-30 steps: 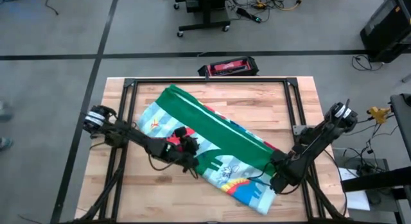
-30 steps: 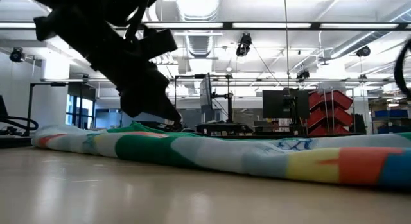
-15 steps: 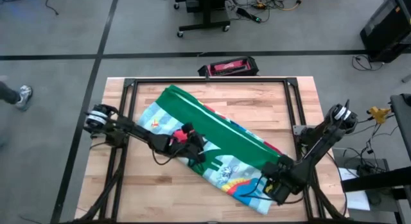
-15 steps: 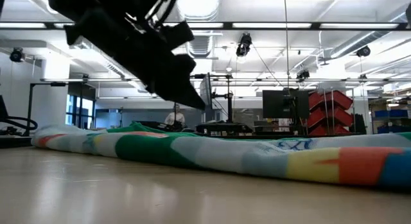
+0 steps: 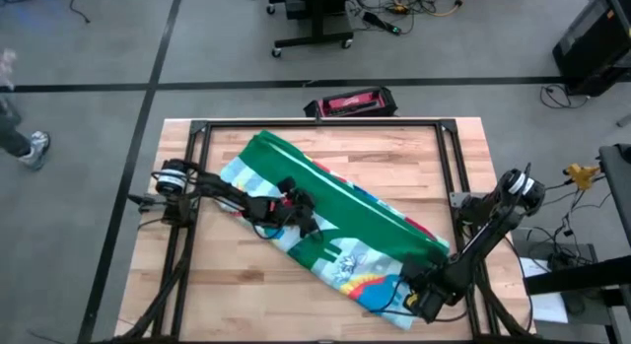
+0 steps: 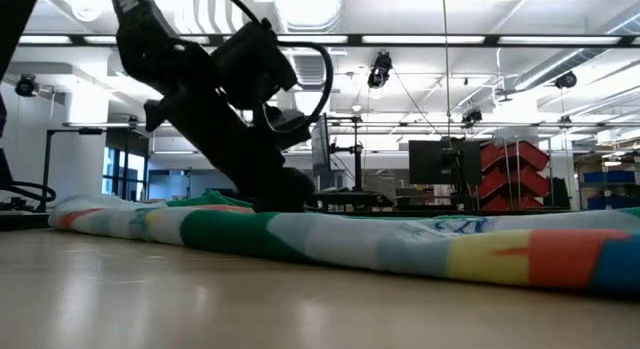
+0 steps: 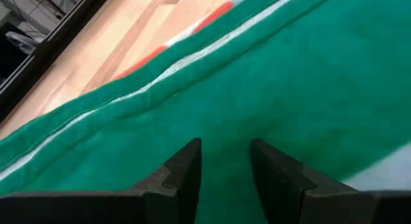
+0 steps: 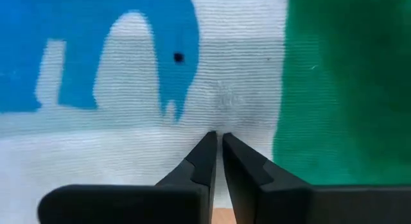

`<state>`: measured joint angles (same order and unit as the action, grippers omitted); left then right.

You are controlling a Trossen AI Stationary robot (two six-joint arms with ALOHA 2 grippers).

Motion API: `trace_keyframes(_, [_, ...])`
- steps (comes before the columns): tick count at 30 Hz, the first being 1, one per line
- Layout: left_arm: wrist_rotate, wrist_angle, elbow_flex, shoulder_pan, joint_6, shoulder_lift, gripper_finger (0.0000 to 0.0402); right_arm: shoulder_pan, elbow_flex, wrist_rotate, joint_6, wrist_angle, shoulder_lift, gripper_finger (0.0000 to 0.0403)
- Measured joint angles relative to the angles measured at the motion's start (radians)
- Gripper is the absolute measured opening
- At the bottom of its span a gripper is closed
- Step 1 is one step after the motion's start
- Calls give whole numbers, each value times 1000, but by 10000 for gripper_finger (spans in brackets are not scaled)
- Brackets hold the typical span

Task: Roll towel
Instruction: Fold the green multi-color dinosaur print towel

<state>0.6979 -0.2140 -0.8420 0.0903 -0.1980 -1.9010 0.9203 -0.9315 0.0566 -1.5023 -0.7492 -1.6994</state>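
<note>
Wooden table (image 5: 246,295) carries the towel (image 5: 335,221), long axis diagonal; right gripper (image 5: 419,303), fingers together pinching its near corner; left gripper (image 5: 301,214), fingers apart, over its middle

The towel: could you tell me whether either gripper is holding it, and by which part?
The right gripper pinches the towel at its near printed edge by the green border; the left gripper holds nothing.

The towel (image 5: 325,221) is soft cloth: its green side (image 7: 270,89) looks fleecy and matt, while the printed side (image 8: 212,89) shows a fine ribbed weave. Under the towel, the table (image 5: 385,142) is pale planked wood with a smooth, faintly shiny finish. Around the towel runs a dark matt metal frame (image 5: 325,124).
</note>
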Motion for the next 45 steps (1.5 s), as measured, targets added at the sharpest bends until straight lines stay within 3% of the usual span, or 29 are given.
trace_keyframes(9, [-10, -127, 86, -41, 19, 4, 119, 22, -32, -1, -26, 75, -21, 1])
trace_keyframes(15, [-44, -204, 104, -36, 101, 20, 119, 8, -66, 48, 48, 82, -12, 0])
trace_keyframes(20, [-115, -197, 101, -37, 171, 108, 119, -39, -82, 111, 160, 77, -10, 0])
trace_keyframes(23, [-119, -145, 104, -38, 187, 193, 119, -52, -93, 203, 252, 76, 16, 0])
trace_keyframes(27, [-145, -93, 121, 0, 121, 325, 119, -26, -78, 277, 283, 71, 62, 0])
trace_keyframes(33, [-141, 54, 227, 99, -83, 438, 119, 59, -27, 244, 144, 60, 65, 0])
trace_keyframes(37, [-137, 137, 325, 85, -189, 451, 119, 87, -20, 221, 58, 75, 46, 0])
trace_keyframes(41, [-128, 111, 412, 20, -170, 447, 119, 71, -18, 193, 56, 185, -1, 0])
trace_keyframes(45, [-107, 28, 463, -55, -37, 452, 119, 25, -20, 180, 83, 334, -60, 0])
